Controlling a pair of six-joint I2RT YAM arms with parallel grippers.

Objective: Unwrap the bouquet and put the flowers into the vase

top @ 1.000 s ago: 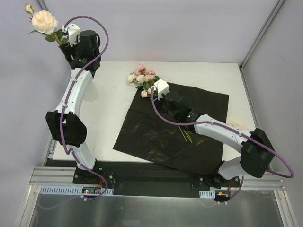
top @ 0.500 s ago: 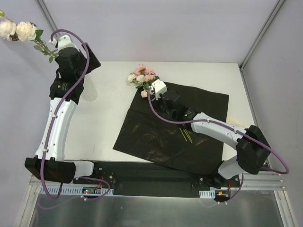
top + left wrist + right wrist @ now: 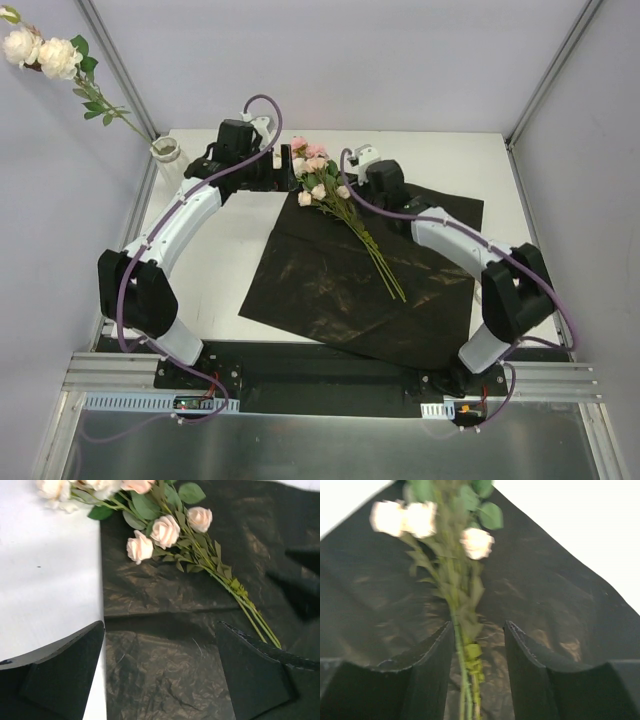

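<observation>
The white vase (image 3: 165,150) stands at the table's far left corner and holds one stem whose cream roses (image 3: 42,55) lean up and to the left. The other flowers (image 3: 318,178) lie loose on the spread black paper (image 3: 330,290), heads at the back and stems (image 3: 385,270) running toward the front right. My left gripper (image 3: 288,168) hovers wide open and empty just left of the heads; its view shows the roses (image 3: 165,530) beyond its open gripper (image 3: 161,630). My right gripper (image 3: 352,193) is open, and the stems (image 3: 465,655) lie on the paper below its jaws (image 3: 479,627).
Grey walls and slanted metal frame posts (image 3: 120,75) close in the back and sides. The vase sits right against the left post. The white tabletop (image 3: 215,250) shows left of the paper, and the arm bases fill the near edge.
My left arm has let go of the cream rose stem, which now stands in the vase, and swung right to the flower heads. My right gripper has moved right and a little back, and lower.
</observation>
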